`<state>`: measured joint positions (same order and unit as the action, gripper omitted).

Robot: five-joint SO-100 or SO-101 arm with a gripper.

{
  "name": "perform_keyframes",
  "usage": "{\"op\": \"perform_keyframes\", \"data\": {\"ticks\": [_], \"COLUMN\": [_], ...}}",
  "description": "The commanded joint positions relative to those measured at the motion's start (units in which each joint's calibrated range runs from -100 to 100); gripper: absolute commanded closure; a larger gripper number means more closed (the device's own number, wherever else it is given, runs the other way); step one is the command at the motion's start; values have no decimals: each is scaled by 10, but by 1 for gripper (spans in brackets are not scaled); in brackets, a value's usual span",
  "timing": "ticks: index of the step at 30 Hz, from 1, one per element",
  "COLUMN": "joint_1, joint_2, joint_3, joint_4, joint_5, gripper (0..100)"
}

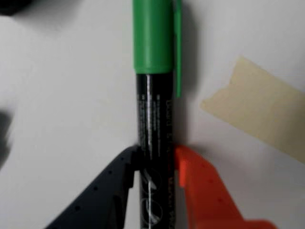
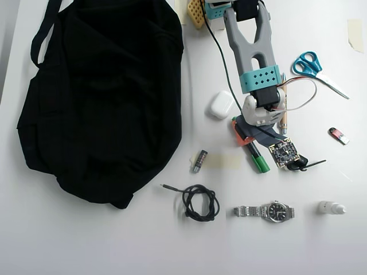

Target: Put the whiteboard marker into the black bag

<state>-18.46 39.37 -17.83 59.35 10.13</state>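
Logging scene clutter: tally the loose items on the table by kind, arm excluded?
Bag: 1, black bag
Writing tools: 2, whiteboard marker, pen
Scissors: 1
Watch: 1
Cable: 1
Earbud case: 1
Small items: 3
Total: 10

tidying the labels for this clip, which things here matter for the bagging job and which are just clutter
For the job:
thick black whiteboard marker with green cap, between the fingers
large soft black fabric bag

Just lying about:
blue-handled scissors
white earbud case
coiled black cable
steel wristwatch
small white bottle
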Motion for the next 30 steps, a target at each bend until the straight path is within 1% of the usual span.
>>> {"op": "perform_keyframes", "data": {"ticks": [1,3,4,7,10,12,15,19,24,26,30], "joint_1": [1,10,16,36,68,87,112,150,232,272,345], "joint_2": [-12,-20,-32,-77,-116,-129,-149,-144,-141,-141,-141], "joint_3": [-12,-28,-51,-148,-262,-319,-333,-333,-332,-331,-331], "joint_4": [9,34,65,198,344,404,403,400,391,390,390], "joint_5": [-1,5,8,30,29,28,26,-11,-50,-56,-51], "gripper": [98,98,98,98,98,98,98,98,98,98,98]}}
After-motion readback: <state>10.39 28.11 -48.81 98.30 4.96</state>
